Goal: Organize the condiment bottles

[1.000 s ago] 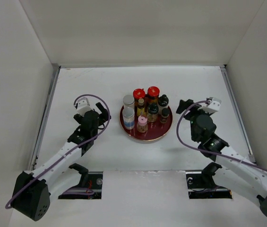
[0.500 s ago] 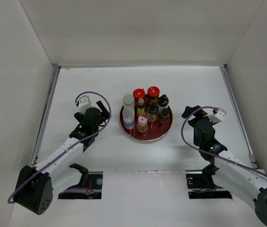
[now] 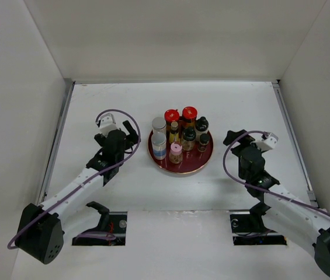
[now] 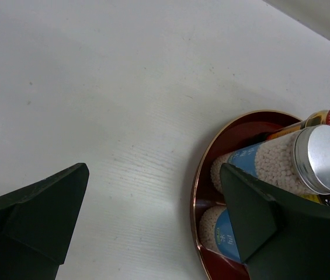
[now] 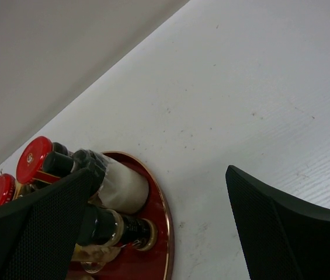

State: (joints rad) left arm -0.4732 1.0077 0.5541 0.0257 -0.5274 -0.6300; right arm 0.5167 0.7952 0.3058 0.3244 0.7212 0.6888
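Left hand (image 3: 131,134), jaws wide and empty, has edged forward toward the round dark-red tray (image 3: 179,170), which now sits just off its right fingertip. The right hand (image 3: 231,139), equally wide and holding nothing, has drawn back and waits near the tray's opposite rim.

The small condiment bottles (image 3: 179,137) stand upright in a cluster on the tray, between the two hands on the white worktop (image 3: 124,99). The silver-capped cylinders (image 3: 159,143) are nearest the left hand, the black-capped glass bottles (image 3: 201,123) nearest the right hand. Between them stand the red-capped dark jars (image 3: 180,114) and a pink shaker (image 3: 176,153).

With every visible bottle already on the tray, the organizing looks finished or nearly so.

A dark finger hides part of the cylinders in the left wrist view, and the right wrist view crops the jars. The labels are too small to read, and the bottles cover the tray's centre.
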